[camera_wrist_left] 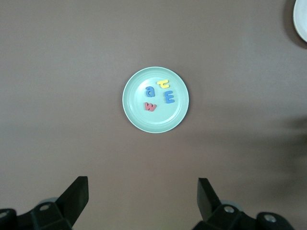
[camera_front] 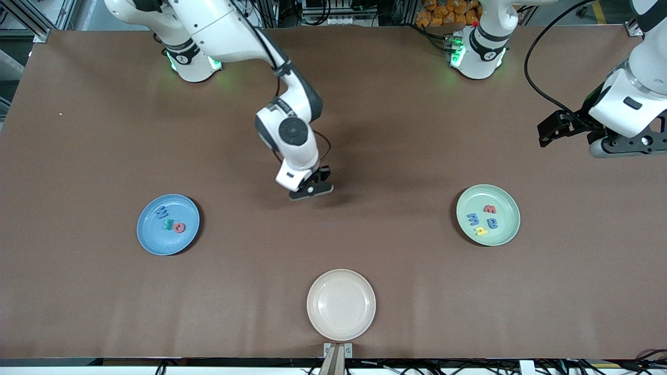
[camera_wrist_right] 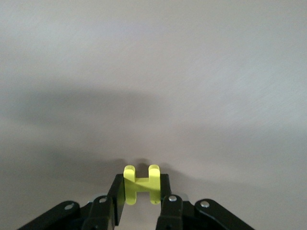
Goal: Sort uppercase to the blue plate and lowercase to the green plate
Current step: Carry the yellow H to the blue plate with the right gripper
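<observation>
Right gripper [camera_wrist_right: 139, 199] sits low over the bare brown table [camera_front: 396, 156], farther from the front camera than the cream plate [camera_front: 341, 304]; my wrist view shows its fingers [camera_wrist_right: 116, 203] pinched on the yellow H [camera_wrist_right: 141, 184]; I read no brand or label anywhere, only the letters themselves. Toward the right arm's end from the cream plate lies the blue plate [camera_front: 151, 237] with a blue zigzag letter [camera_front: 162, 211], teal R [camera_front: 168, 225] and red round letter [camera_front: 179, 227]; toward the left arm's end lies the green plate [camera_front: 505, 229] holding red w [camera_front: 490, 209], blue a [camera_front: 492, 223], blue m [camera_front: 473, 219] and a yellow hooked letter [camera_front: 481, 231]. Left gripper [camera_wrist_left: 143, 201] waits high over that end, spread wide, holding nothing.
</observation>
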You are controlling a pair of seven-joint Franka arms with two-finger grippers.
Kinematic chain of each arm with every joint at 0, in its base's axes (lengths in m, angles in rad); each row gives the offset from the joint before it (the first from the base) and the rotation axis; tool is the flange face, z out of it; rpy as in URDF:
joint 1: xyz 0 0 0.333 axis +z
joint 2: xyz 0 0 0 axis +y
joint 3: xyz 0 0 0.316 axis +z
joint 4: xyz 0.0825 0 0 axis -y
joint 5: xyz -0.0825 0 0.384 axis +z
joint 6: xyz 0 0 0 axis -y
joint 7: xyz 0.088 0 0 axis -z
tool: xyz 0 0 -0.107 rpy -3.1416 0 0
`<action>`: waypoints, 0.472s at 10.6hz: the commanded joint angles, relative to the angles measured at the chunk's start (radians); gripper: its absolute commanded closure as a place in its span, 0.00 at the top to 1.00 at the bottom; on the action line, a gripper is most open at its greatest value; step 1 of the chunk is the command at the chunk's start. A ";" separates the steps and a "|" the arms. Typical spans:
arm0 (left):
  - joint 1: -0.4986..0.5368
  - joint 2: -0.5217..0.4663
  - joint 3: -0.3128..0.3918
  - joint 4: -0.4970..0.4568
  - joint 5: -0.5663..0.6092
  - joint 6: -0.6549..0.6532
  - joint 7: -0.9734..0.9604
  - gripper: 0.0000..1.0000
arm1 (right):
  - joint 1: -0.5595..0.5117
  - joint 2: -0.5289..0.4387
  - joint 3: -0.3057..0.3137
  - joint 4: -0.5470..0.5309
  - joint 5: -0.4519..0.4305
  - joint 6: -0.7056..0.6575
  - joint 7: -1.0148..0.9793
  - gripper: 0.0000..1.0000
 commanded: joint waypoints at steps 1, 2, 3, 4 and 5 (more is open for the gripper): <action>0.001 0.007 0.009 0.007 -0.022 -0.005 0.025 1.00 | -0.086 -0.036 -0.001 -0.009 -0.023 -0.008 -0.118 0.00; 0.001 0.007 0.010 0.007 -0.022 -0.007 0.025 1.00 | -0.117 -0.043 -0.020 -0.009 -0.023 -0.011 -0.193 0.00; 0.001 0.010 0.010 0.005 -0.016 -0.007 0.025 1.00 | -0.156 -0.055 -0.031 -0.009 -0.023 -0.014 -0.279 0.00; 0.002 0.010 0.010 0.010 -0.014 -0.007 0.025 1.00 | -0.196 -0.060 -0.050 -0.010 -0.023 -0.017 -0.381 0.00; -0.001 0.010 0.010 0.010 -0.016 -0.007 0.025 1.00 | -0.238 -0.075 -0.054 -0.012 -0.021 -0.034 -0.476 0.00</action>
